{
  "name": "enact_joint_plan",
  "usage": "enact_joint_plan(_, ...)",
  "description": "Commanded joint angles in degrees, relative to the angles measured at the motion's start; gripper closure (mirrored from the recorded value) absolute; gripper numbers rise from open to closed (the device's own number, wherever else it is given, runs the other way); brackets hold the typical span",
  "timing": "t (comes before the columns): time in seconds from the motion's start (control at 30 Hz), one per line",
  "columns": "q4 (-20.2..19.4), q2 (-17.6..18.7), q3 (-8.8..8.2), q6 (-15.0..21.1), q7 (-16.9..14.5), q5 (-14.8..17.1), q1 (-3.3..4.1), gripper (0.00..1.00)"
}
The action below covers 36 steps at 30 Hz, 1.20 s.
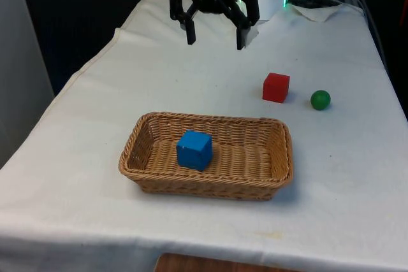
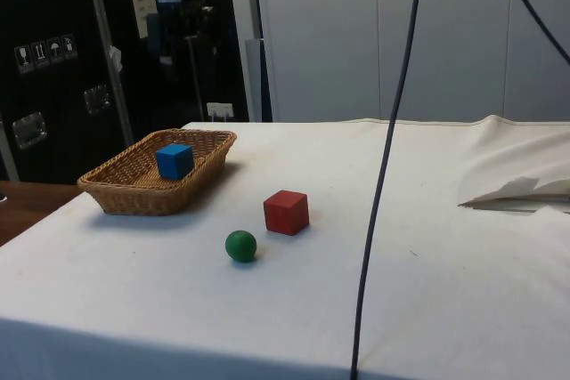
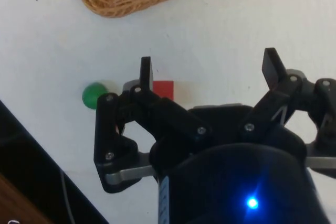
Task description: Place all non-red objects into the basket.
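Observation:
A blue cube (image 1: 194, 150) lies inside the wicker basket (image 1: 276, 158) near the table's front; the side view has the cube (image 2: 175, 160) in the basket (image 2: 125, 191) too. A red cube (image 1: 276, 87) and a green ball (image 1: 320, 99) rest on the cloth toward the front view's right, side by side. The same red cube (image 2: 286, 212) and green ball (image 2: 240, 246) sit in the side view. My gripper (image 1: 215, 35) hangs open and empty above the far end of the table, behind the basket. In the wrist view its fingers (image 3: 146, 73) are spread wide, with the red cube (image 3: 164, 89) and green ball (image 3: 93, 95) beyond.
A crumpled fold of white cloth (image 2: 521, 191) lies at the robot's end of the table. A dark cable (image 2: 385, 166) hangs down in front of the side camera. The table's edge drops off close to the green ball's side.

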Motion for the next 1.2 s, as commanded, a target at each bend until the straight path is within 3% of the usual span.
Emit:
enact_joint_plan(0.0, -0.34, -0.23, 0.0, 0.0, 0.17, -0.17, 0.0, 0.0)
enact_joint_plan(0.03, -1.95, -1.32, -0.34, 1.2, 0.74, -0.74, 0.57, 0.0)
enact_joint_plan(0.27, -5.21, -3.9, 0.11, 1.6, 2.29, -1.55, 0.97, 0.0)
enact_joint_plan(0.5, -7.51, -5.21, 1.15, 2.92, 3.84, -1.78, 1.2, 0.0)
enact_joint_plan(0.53, -6.93, -4.93, 1.32, 1.89, 3.15, -1.43, 0.69, 0.0)
enact_joint_plan(0.57, -7.73, -5.33, 1.38, 3.15, 4.07, -1.83, 1.2, 0.0)
enact_joint_plan(0.83, -10.83, -7.51, 2.29, 4.93, 5.16, -2.86, 1.49, 0.0)
enact_joint_plan(0.87, -9.11, -6.25, 2.64, 3.5, 4.64, -2.23, 0.92, 0.0)
enact_joint_plan(0.9, -11.34, -7.79, 2.41, 5.27, 5.16, -2.92, 1.55, 0.0)
enact_joint_plan(1.1, -14.78, -10.08, 3.21, 7.62, 5.39, -3.61, 1.43, 0.0)
enact_joint_plan(1.13, -13.52, -9.17, 3.5, 6.47, 4.93, -3.04, 0.97, 0.0)
enact_joint_plan(1.17, -15.36, -10.49, 3.32, 8.02, 5.44, -3.67, 1.43, 0.0)
